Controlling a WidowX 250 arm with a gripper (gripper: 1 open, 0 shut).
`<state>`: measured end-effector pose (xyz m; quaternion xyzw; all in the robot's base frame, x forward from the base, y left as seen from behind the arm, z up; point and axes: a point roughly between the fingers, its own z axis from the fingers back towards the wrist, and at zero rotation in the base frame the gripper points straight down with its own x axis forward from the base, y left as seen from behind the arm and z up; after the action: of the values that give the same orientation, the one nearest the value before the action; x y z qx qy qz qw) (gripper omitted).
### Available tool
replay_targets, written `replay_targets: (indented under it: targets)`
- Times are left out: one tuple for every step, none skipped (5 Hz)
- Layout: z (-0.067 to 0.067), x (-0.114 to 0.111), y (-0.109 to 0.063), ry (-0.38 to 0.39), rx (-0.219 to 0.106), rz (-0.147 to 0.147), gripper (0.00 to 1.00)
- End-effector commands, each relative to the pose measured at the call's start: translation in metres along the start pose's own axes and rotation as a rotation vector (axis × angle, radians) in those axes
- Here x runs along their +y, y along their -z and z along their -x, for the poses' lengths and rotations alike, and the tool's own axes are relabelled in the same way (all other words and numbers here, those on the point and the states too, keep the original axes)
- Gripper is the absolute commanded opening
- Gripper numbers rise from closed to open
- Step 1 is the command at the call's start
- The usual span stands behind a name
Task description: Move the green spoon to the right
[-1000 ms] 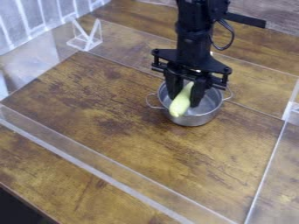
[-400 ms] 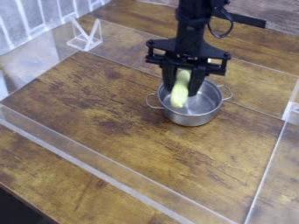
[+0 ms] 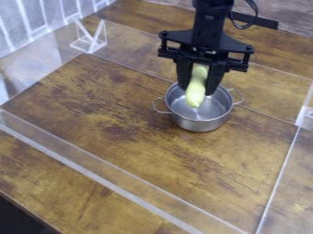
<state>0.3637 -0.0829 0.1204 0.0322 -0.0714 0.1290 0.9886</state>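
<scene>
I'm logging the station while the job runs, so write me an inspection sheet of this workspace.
Surface: brown wood-look tabletop, clear strips along its edges.
Job's things: green spoon in the hand, handle upright or nearly so, over the steel pot; whether it touches the pot cannot be told.
Clutter: nothing seen.
Gripper: black hand, closed on the spoon.
Cables: a black one looping by the arm.
Surroundings: white bracket-like piece at the table's far left; dark area at the bottom left corner.
</scene>
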Motion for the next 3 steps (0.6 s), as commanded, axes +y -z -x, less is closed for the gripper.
replay_targets:
  targets:
    - [0.004,-0.022,-0.04,-0.01,-0.088,0.06,0.0]
    - [0.018,-0.051,-0.04,-0.003,-0.09,0.082,0.0]
    - [0.035,-0.066,-0.033,-0.008,-0.073,0.102,0.0]
